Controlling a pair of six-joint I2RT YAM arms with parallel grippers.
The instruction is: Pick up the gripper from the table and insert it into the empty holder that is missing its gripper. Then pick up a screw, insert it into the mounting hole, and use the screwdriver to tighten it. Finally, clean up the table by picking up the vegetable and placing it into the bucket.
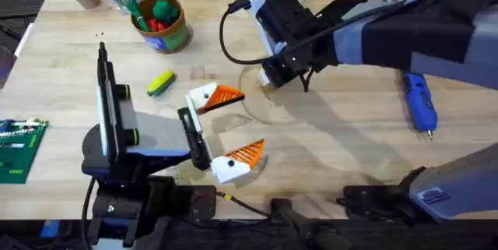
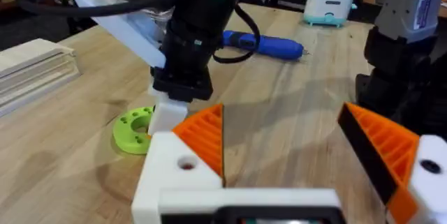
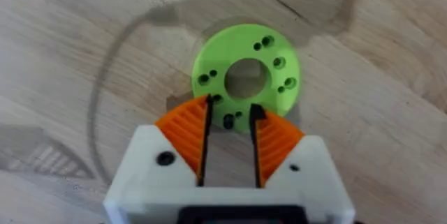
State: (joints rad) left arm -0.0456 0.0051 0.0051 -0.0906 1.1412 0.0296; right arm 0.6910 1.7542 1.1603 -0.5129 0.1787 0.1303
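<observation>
Overhead: the left gripper (image 1: 227, 124) lies low with fingers spread wide, holding nothing; the vegetable (image 1: 161, 84) lies just beyond it, near the bucket (image 1: 166, 28). The screwdriver (image 1: 419, 102) rests at the right.

Left wrist: the right gripper (image 2: 166, 116) stands over a green disc (image 2: 133, 130).

Right wrist: its orange pads (image 3: 183, 130), narrowly parted, straddle the disc's near rim.

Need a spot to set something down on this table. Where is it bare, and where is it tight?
Bare wood lies between the left gripper and the screwdriver, below the right gripper. Crowded: the far left by the bucket and vegetable.
</observation>
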